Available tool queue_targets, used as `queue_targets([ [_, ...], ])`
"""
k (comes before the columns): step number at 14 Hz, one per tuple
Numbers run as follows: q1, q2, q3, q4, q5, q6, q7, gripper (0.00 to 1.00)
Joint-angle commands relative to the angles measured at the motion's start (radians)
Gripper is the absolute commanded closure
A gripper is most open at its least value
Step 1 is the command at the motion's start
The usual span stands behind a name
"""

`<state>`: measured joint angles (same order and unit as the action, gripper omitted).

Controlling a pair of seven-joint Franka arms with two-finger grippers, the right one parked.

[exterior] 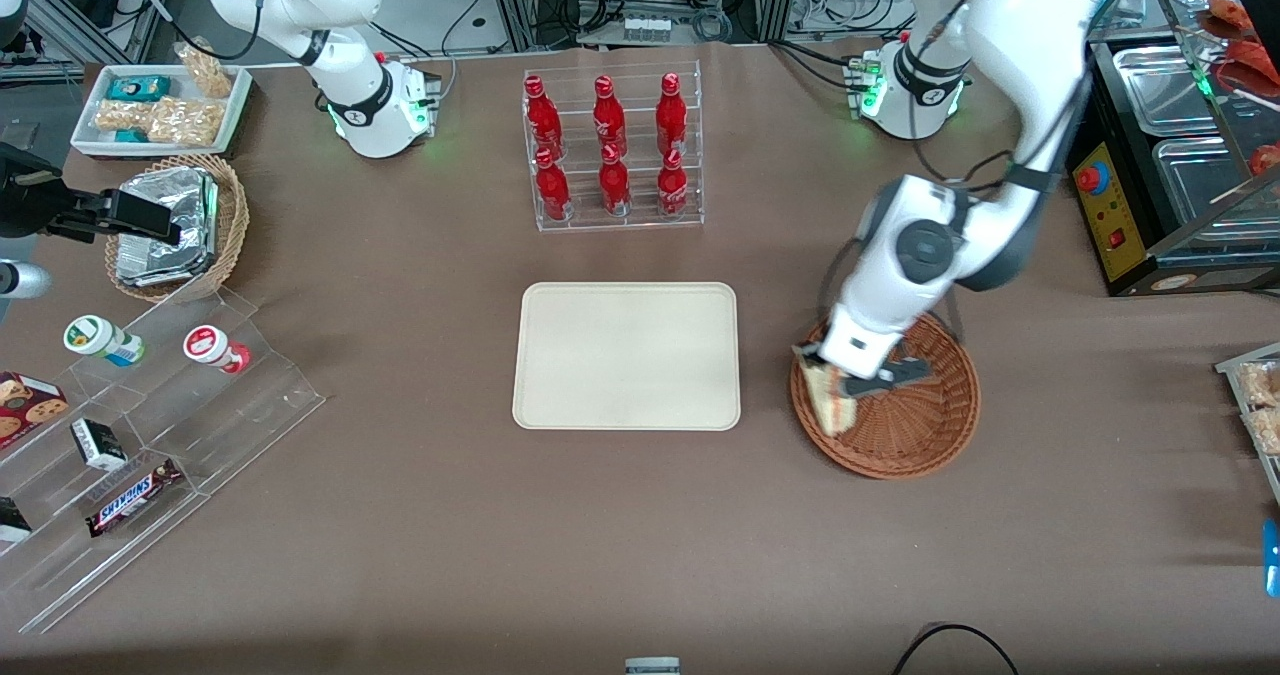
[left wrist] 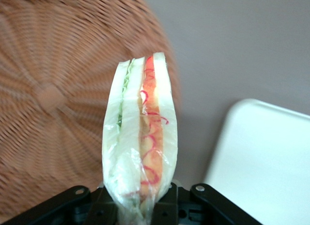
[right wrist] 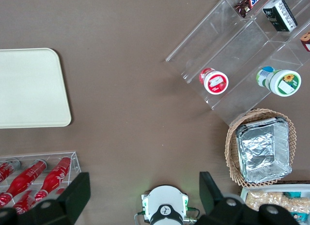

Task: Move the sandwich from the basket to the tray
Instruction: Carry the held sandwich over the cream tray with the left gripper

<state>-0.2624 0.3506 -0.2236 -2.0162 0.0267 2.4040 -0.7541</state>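
Note:
My left gripper (exterior: 850, 387) is shut on the sandwich (exterior: 828, 402), a clear-wrapped wedge of white bread with red and green filling. It holds the sandwich over the rim of the reddish-brown wicker basket (exterior: 915, 435), at the edge nearest the tray. In the left wrist view the sandwich (left wrist: 140, 142) stands between the black fingers (left wrist: 167, 205), with the basket (left wrist: 53, 99) below it and a corner of the tray (left wrist: 266, 162) beside it. The cream-beige tray (exterior: 627, 355) lies flat mid-table with nothing on it, and also shows in the right wrist view (right wrist: 29, 87).
A clear rack of red bottles (exterior: 610, 150) stands farther from the camera than the tray. Toward the parked arm's end are a tan basket with foil packets (exterior: 170, 225), a white snack tray (exterior: 160, 105) and clear acrylic steps with snacks (exterior: 140, 435). A black machine (exterior: 1130, 205) stands at the working arm's end.

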Motion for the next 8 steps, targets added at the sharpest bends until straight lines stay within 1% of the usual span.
queue_targets([
  [1, -0.092, 0.071, 0.018, 0.175, 0.068, -0.15, -0.128, 0.85],
  [2, -0.104, 0.097, 0.015, 0.242, 0.105, -0.207, -0.169, 0.84],
  [3, -0.139, 0.14, 0.013, 0.311, 0.131, -0.236, -0.206, 0.84],
  [5, -0.217, 0.224, 0.013, 0.387, 0.139, -0.232, -0.223, 0.82],
  [8, -0.3, 0.335, 0.012, 0.497, 0.127, -0.229, -0.229, 0.8],
])
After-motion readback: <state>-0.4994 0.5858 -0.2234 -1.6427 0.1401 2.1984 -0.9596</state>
